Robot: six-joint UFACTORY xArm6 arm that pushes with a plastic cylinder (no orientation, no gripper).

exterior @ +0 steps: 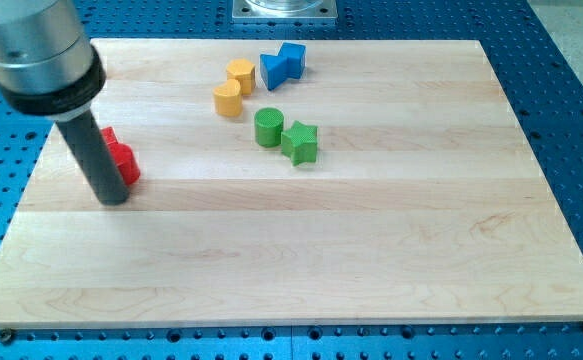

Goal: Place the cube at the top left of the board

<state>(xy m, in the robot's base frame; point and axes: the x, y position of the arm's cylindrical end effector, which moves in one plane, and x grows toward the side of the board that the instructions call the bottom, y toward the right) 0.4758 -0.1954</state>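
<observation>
My tip [114,199] has no jaws, it only presses against the red block [121,160] — its shape half hidden, I take it for a cylinder — at the board's [371,260] left edge, still below the top-left corner

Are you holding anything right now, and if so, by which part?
Nothing is held; I only push. My tip sits against the view's left side of the red block, which the rod partly hides.
</observation>
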